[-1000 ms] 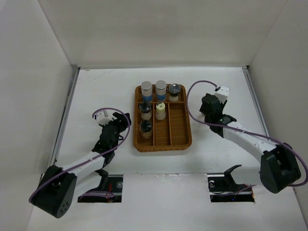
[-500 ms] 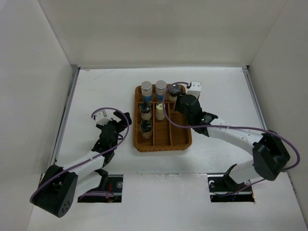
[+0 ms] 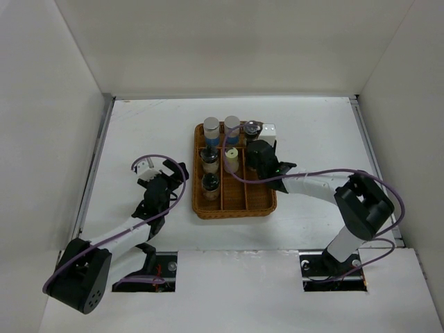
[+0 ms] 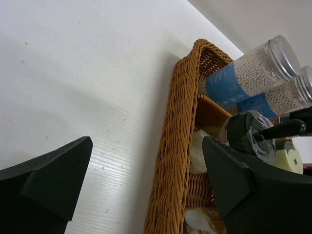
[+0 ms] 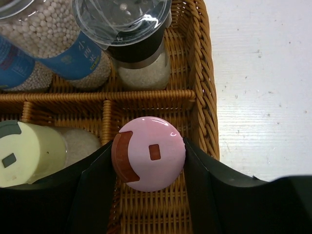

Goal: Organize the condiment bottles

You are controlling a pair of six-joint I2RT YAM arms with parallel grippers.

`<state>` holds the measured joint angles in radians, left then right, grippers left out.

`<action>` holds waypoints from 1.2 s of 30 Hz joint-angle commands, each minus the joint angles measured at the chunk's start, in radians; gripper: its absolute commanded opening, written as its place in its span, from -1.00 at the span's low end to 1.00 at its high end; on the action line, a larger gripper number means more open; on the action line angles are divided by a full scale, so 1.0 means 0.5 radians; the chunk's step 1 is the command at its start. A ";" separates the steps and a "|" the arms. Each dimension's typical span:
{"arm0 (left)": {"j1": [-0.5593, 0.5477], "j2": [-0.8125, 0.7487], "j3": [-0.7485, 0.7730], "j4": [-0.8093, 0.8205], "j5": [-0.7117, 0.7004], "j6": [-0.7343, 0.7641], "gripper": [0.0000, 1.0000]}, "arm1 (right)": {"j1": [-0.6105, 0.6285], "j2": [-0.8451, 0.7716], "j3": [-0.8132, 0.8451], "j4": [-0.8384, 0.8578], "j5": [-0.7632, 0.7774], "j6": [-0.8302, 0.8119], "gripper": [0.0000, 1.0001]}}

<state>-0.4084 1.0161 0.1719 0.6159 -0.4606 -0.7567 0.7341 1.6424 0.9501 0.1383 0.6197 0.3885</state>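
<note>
The brown wicker tray (image 3: pixel 260 201) holds several condiment bottles. Two white jars with blue bands (image 3: pixel 211 129) (image 3: pixel 232 127) stand in its far compartments, beside a clear-capped dark jar (image 3: pixel 251 130). Two dark-capped jars (image 3: pixel 209 158) (image 3: pixel 210 184) stand in the left column and a cream-capped one (image 3: pixel 232 158) in the middle. My right gripper (image 5: pixel 148 163) is part open around a pink-capped bottle (image 5: pixel 151 156) over the tray's right column, behind the clear-capped jar (image 5: pixel 129 29). I cannot tell whether it touches the tray floor. My left gripper (image 3: pixel 166 177) is open and empty above the table left of the tray (image 4: pixel 178 146).
White walls enclose the table on three sides. The right arm's wrist and purple cable (image 3: pixel 305 173) lie over the tray's right side. The near part of the tray's middle and right columns holds nothing. The blue-band jars (image 4: pixel 248 73) show past the tray rim in the left wrist view.
My right arm has swung left from beside the tray to over its right column. My left arm has not moved.
</note>
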 commanded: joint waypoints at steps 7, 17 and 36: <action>0.014 0.011 0.086 0.017 -0.076 -0.030 1.00 | 0.006 -0.131 0.045 0.162 0.040 -0.013 0.90; 0.021 0.128 0.233 -0.274 -0.146 -0.107 1.00 | -0.117 -0.631 -0.289 0.229 0.156 0.033 1.00; 0.030 0.275 0.478 -0.566 -0.300 -0.082 1.00 | -0.562 -0.895 -0.863 0.386 0.065 0.536 1.00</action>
<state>-0.3931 1.1633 0.3565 0.3290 -0.5861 -0.7998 0.4641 1.1790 0.5114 0.2584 0.6746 0.6147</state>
